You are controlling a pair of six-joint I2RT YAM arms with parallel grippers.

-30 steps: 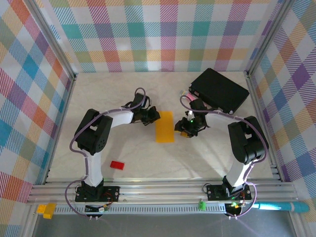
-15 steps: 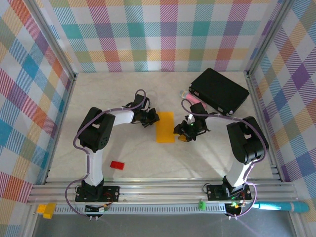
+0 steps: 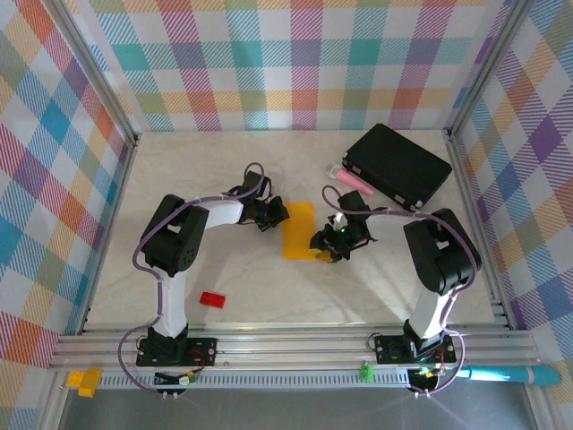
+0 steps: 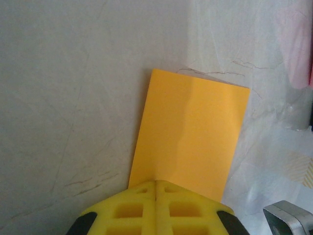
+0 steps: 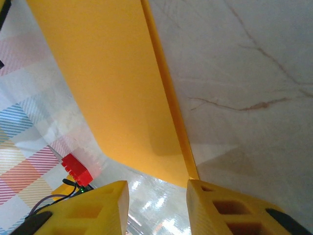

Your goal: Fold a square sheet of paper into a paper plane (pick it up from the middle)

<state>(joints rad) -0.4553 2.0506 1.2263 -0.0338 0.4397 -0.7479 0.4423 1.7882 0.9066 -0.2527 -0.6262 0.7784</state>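
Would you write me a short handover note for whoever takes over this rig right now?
Left gripper: shut, tips at the left edge of the square sheet of paper. Whether it is pinching or just pressing, I cannot tell.
Right gripper: open, jaws apart at the sheet's right edge, holding nothing.
Paper: lies mid-table as a two-layer rectangle, with both layers visible along its right edge.
Done: apparently one fold in half.
Left: all further folds, as there is no pointed plane shape yet.
The red block, pink stick and black box lie apart from the paper.
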